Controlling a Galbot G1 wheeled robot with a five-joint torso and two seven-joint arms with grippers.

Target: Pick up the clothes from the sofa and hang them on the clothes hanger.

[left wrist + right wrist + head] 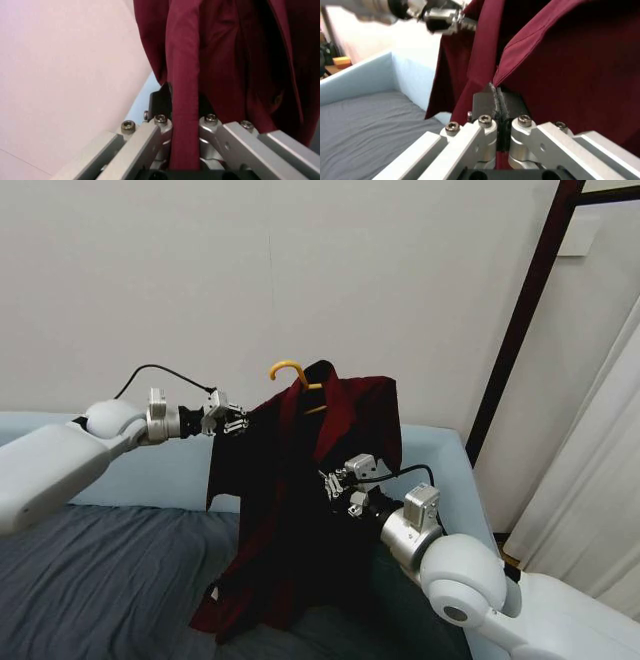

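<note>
A dark red shirt (350,415) hangs on a yellow hanger (289,370), held up in the air above the sofa (90,565). My left gripper (237,423) is shut on the shirt's shoulder edge; in the left wrist view a fold of red shirt (220,56) runs between its fingers (159,99). My right gripper (335,483) is shut on the front edge lower down; in the right wrist view its pads (485,101) pinch that edge. The left gripper (451,19) also shows there, farther up the cloth.
The light blue sofa back (170,470) and dark grey seat lie below the shirt. A white wall stands behind. A dark upright frame post (522,320) and a white curtain (600,480) are at the right.
</note>
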